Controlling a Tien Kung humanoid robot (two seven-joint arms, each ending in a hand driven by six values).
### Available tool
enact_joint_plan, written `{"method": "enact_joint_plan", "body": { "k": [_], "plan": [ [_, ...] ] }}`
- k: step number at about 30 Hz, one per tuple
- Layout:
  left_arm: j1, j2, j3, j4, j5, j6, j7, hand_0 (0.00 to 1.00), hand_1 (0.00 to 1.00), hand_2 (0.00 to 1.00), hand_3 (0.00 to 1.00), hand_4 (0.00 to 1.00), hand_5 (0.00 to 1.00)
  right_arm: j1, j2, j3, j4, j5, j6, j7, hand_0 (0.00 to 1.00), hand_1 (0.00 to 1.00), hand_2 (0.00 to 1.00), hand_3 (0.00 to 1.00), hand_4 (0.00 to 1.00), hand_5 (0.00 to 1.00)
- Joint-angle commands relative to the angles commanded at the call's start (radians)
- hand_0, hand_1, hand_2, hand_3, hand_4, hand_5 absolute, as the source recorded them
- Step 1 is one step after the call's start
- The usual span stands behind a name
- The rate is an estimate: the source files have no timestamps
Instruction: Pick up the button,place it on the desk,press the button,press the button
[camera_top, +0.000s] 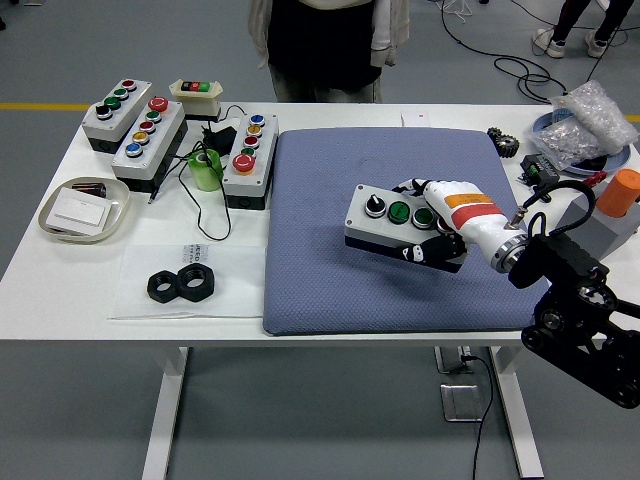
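A grey button box (385, 218) with a black knob and two green buttons hangs tilted just above the blue mat (330, 270), near its middle right. My right hand (432, 222), white with an orange band, is shut on the box's right end, fingers wrapped over and under it. The black right arm runs off to the lower right. Whether the box touches the mat I cannot tell. My left hand does not show.
Three more button boxes (146, 138) and a small switch unit (196, 92) stand at the back left, with a green tape roll (207, 170), a tray (85, 209) and black nuts (183, 284). Bags and parts (585, 120) crowd the back right. A person (328, 45) stands behind the table.
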Motion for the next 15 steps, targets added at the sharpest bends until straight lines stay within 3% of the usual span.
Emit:
{"method": "enact_joint_plan", "body": {
  "k": [8, 10, 11, 15],
  "plan": [
    [-0.001, -0.001, -0.003, 0.0, 0.003, 0.0, 0.002, 0.745, 0.781, 0.852, 0.766, 0.539, 0.998, 0.024, 0.0, -0.057, -0.019, 0.065, 0.04, 0.128, 0.248, 0.176, 0.298, 0.509, 0.748, 0.195],
    [-0.001, -0.001, -0.003, 0.0, 0.004, 0.0, 0.003, 0.745, 0.781, 0.852, 0.766, 0.539, 0.998, 0.027, 0.003, -0.06, -0.027, 0.074, 0.052, 0.145, 0.248, 0.176, 0.298, 0.509, 0.748, 0.195],
    [0.0, -0.001, -0.003, 0.0, 0.004, 0.0, 0.003, 0.745, 0.78, 0.852, 0.766, 0.539, 0.998, 0.03, 0.005, -0.062, -0.033, 0.076, 0.059, 0.153, 0.273, 0.191, 0.293, 0.538, 0.771, 0.256],
    [0.001, -0.001, -0.004, 0.0, 0.007, 0.0, 0.004, 0.745, 0.78, 0.852, 0.766, 0.539, 0.998, 0.036, 0.01, -0.066, -0.049, 0.069, 0.085, 0.161, 0.273, 0.191, 0.293, 0.538, 0.771, 0.256]
  ]
}}
